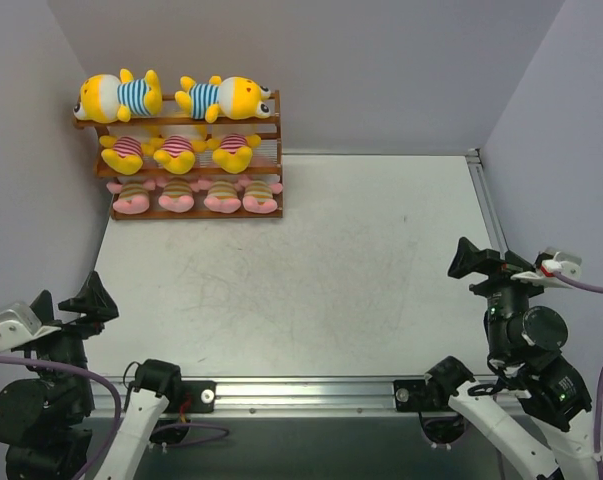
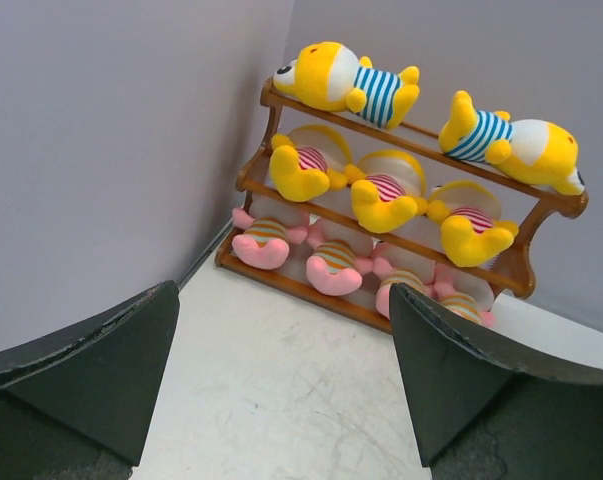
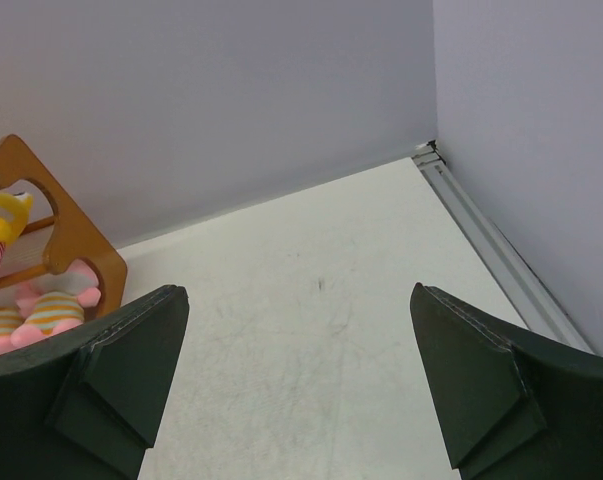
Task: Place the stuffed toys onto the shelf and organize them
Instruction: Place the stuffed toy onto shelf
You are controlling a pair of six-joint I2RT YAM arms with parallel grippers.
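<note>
Shelf (image 1: 278, 140) is seen at the far left corner of the tabletop (image 1: 311, 270), backed against the rear wall and close beside the left wall. All nine stuffed toys are held on it.

Top tier: two larger yellow toys in blue-striped shirts (image 1: 121, 97) are laid on their sides. Feet are turned toward each other at the middle, heads toward the shelf ends.

Middle tier: three yellow toys in pink-striped shirts (image 1: 178, 150) are set side by side, feet pointed out to the front.

Bottom tier: four pink toys in tan-striped shirts (image 1: 177, 195) are lined in a row, feet forward and packed close together.

Left claw (image 1: 69, 303) is held at the near left corner, well apart from the shelf. Its fingers (image 2: 91, 370) are spread wide and nothing is gripped. The whole shelf is seen beyond them in the left wrist view.

Right claw (image 1: 481, 262) is held at the near right side, close to the right wall and well apart from the shelf. Its fingers (image 3: 481, 380) are also spread wide with nothing gripped, and tabletop is seen between them. In the right wrist view only the shelf's right end post and parts of a pink and a yellow toy are caught at the left edge.
</note>
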